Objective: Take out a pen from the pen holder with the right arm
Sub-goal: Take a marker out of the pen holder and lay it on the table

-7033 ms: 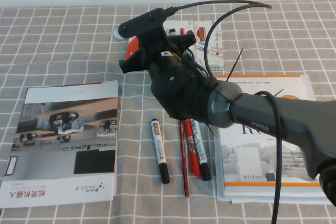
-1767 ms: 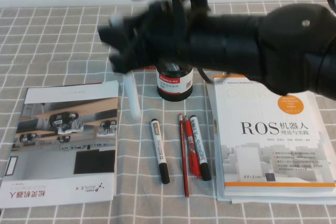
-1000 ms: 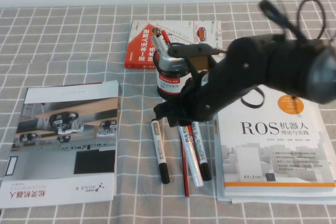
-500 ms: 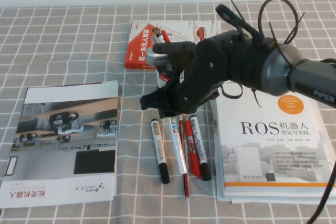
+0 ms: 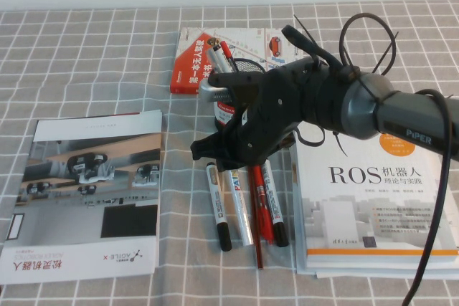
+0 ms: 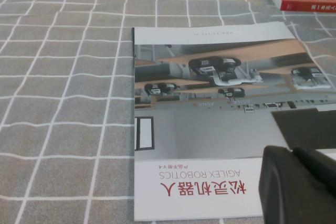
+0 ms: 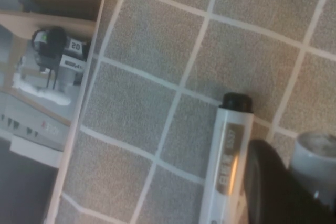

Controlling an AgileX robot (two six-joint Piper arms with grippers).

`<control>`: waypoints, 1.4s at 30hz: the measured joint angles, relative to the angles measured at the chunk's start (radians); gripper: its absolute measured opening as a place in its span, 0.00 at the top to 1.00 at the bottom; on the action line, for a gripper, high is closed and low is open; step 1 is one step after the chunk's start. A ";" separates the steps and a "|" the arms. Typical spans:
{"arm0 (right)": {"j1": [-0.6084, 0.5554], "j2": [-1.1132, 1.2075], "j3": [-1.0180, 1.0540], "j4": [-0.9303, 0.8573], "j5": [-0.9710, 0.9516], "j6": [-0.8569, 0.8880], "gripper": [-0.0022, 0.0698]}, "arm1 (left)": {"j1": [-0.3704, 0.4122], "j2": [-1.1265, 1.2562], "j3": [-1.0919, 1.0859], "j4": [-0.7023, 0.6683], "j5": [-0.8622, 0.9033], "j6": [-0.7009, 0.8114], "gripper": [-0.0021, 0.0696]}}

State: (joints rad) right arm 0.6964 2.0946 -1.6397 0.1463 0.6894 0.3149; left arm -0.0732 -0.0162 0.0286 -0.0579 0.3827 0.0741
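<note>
Printed in black on the white book (image 5: 373,191) at lower right: "ROS 机器人". Along the grey arm (image 5: 387,116) above it: "PiPER". At the foot of the brochure (image 5: 86,191) at lower left, upside down: "AGILE X" beside 松灵机器人; from the left wrist camera, "AGILEX ROBOTICS". On the red book (image 5: 193,69) at upper centre, white Chinese lettering too small to read.

Just below that book in the frame, a black mesh pen holder (image 5: 246,67), largely hidden by the arm, with a red-and-white label (image 5: 226,111) on its side and several pens (image 5: 219,51) standing in it, one red-tipped.

At centre frame, low over the checked cloth (image 5: 107,48), the right gripper (image 5: 219,154), pinched narrow on the upper end of a silver pen (image 5: 240,209). Out of the holder, slanting toward lower centre between a white marker (image 5: 217,206) and a red pen (image 5: 259,209), with a black-capped marker (image 5: 275,206) further right. Seen only from its own wrist camera, the left gripper (image 6: 296,182), above the brochure's printed end.
</note>
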 joint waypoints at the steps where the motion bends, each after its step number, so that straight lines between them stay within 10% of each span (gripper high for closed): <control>1: 0.000 0.002 0.000 0.000 -0.002 0.000 0.86 | 0.000 0.000 0.000 0.000 0.000 0.000 0.98; 21: 0.016 -0.099 0.054 -0.043 0.018 0.002 0.53 | 0.000 0.000 0.000 0.000 0.000 0.000 0.98; 31: 0.042 -0.546 0.288 -0.091 0.052 -0.091 0.94 | 0.000 0.000 0.000 0.000 0.000 0.000 0.98; 42: 0.042 -0.954 0.535 -0.169 0.133 -0.098 0.99 | 0.000 0.000 0.000 0.000 0.000 0.000 0.98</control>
State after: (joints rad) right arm 0.7379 1.1408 -1.1045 -0.0228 0.8222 0.2166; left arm -0.0732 -0.0162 0.0286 -0.0579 0.3827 0.0741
